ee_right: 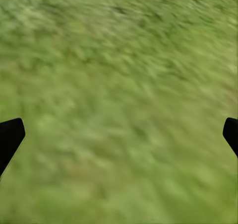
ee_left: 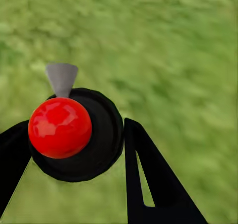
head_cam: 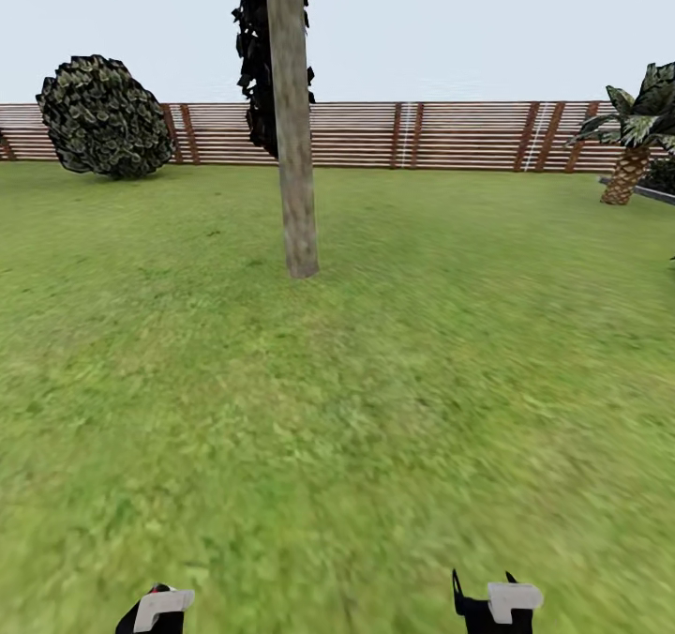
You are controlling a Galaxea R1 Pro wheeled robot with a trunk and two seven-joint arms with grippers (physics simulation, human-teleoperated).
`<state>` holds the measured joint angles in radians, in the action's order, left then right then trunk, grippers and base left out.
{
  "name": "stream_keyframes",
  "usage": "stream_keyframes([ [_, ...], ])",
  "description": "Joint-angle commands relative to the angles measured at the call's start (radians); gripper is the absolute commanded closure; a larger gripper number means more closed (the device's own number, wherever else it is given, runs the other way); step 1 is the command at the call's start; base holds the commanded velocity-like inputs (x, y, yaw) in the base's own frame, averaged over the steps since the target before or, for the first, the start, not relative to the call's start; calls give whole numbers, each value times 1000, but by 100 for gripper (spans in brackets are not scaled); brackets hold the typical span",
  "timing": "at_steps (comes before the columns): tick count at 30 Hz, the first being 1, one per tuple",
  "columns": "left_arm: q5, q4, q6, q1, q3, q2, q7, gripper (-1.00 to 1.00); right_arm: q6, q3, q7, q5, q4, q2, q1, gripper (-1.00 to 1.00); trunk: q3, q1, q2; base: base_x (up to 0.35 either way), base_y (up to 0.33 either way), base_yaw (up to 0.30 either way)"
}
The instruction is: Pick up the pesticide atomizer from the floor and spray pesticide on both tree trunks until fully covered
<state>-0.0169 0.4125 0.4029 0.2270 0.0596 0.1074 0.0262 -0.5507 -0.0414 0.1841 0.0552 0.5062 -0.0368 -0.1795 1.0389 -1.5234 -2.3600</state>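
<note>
One tree trunk ahead | left end effector grips atomizer (red-capped) | right end effector spread

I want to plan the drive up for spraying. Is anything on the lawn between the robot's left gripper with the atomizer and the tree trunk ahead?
Nothing visible stands in the way. Open grass lies between the left gripper, shut on the atomizer, and the tree trunk. The round bush and the short palm stand far off to the sides by the fence.
</note>
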Motion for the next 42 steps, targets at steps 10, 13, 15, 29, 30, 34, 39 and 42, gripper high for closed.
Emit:
stream_keyframes([
  [10, 0, 0, -1, 0, 0, 0, 0, 100, 0, 0, 0, 0, 0, 0, 0, -100, 16, 0, 0, 334, 58, 0],
  [13, 0, 0, -1, 0, 0, 0, 0, 100, 0, 0, 0, 0, 0, 0, 0, -100, 21, 0, 0, 334, 38, 0],
  [15, 0, 0, -1, 0, 0, 0, 0, 100, 0, 0, 0, 0, 0, 0, 0, -100, 24, 0, 0, 334, 47, 0],
  [29, 0, 0, -1, 0, 0, 0, 0, 100, 0, 0, 0, 0, 0, 0, 0, -100, 46, 0, 0, 334, 63, 0],
  [30, 0, 0, -1, 0, 0, 0, 0, 100, 0, 0, 0, 0, 0, 0, 0, -100, 47, 0, 0, 334, 57, 0],
  [34, 0, 0, -1, 0, 0, 0, 0, 100, 0, 0, 0, 0, 0, 0, 0, -100, 48, 0, 0, 334, 62, 0],
  [39, 0, 0, 0, 0, 0, 0, 0, 100, 0, 0, 0, 0, 0, -1, 0, -100, 48, 0, 0, 334, 64, 0],
  [42, 0, 0, -1, 0, 0, 0, 0, 100, 0, 0, 0, 0, 0, -1, 0, -100, 48, 0, 0, 334, 58, 0],
])
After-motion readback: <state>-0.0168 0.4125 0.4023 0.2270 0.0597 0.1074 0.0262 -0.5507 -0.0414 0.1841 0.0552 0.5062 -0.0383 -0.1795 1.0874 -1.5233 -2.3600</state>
